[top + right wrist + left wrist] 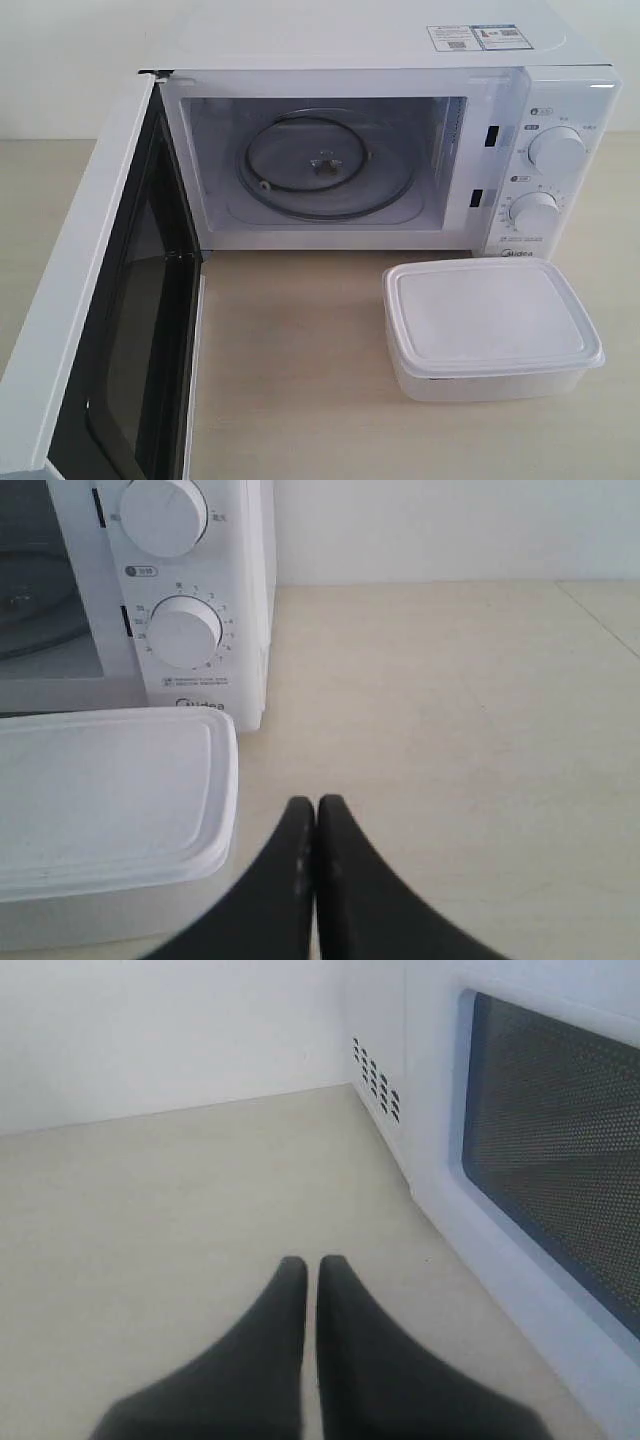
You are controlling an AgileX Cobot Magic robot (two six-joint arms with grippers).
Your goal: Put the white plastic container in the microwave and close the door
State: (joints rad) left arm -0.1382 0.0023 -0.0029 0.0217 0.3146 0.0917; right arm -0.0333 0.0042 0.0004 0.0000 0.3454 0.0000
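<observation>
The white microwave (pixel 560 90) stands at the back with its door (pixel 70 330) swung wide open to the left, and its glass turntable (pixel 325 165) is bare. The white plastic container (pixel 490 325) sits lidded on the table in front of the dials. Neither gripper shows in the exterior view. In the left wrist view my left gripper (pixel 312 1265) is shut and empty over bare table, beside the door's outer face (pixel 560 1150). In the right wrist view my right gripper (pixel 316 805) is shut and empty, just beside the container (pixel 110 800), below the microwave's dials (pixel 185 630).
The light wooden table (pixel 300 370) lies bare between the open door and the container. A white wall (pixel 170 1030) runs behind the table. Stickers (pixel 478 37) sit on the microwave's top.
</observation>
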